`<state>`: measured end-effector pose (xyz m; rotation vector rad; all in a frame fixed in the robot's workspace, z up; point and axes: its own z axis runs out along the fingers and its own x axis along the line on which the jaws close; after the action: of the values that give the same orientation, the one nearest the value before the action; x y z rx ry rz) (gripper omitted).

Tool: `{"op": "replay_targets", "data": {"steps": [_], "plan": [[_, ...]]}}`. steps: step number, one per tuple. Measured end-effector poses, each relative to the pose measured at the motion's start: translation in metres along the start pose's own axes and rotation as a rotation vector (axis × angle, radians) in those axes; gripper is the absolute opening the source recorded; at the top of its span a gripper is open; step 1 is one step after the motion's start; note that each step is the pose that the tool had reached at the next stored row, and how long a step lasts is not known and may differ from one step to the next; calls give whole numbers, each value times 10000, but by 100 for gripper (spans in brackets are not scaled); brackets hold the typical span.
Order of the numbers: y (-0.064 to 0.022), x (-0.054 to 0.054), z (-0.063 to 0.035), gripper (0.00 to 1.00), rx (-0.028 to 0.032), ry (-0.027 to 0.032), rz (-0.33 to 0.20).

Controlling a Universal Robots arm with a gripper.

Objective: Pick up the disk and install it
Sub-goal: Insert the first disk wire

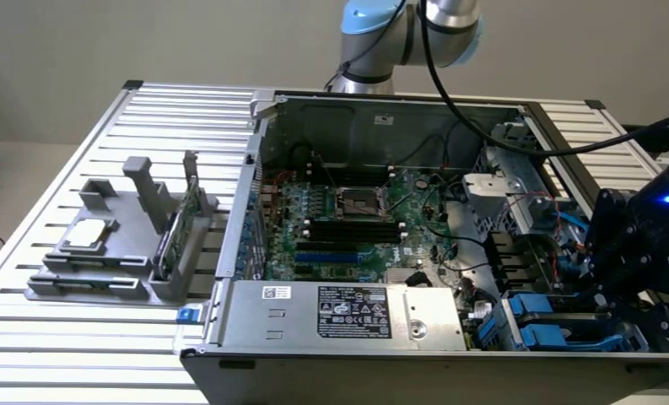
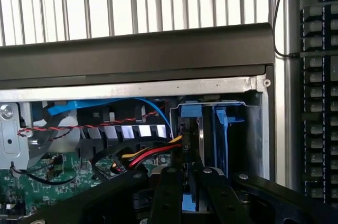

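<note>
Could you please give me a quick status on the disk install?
Gripper closed on the disk, low over the blue drive bay. Red and yellow cable bundle close beside it.

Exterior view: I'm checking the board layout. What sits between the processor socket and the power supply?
In the exterior view, black slots, then blue slots, lie between the processor socket and the power supply.

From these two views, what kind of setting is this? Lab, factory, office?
Probably a robotics lab or test bench for PC assembly, not a production line. An open computer case with its motherboard exposed lies on a slatted aluminium table; a grey parts fixture stands beside it; a keyboard lies beyond the case.
</note>
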<state>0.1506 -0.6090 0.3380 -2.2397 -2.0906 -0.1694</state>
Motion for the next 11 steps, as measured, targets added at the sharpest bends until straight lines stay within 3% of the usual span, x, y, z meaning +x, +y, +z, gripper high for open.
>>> {"op": "replay_targets", "data": {"steps": [11], "plan": [[4,6,16,17,5,-43,-1]]}}
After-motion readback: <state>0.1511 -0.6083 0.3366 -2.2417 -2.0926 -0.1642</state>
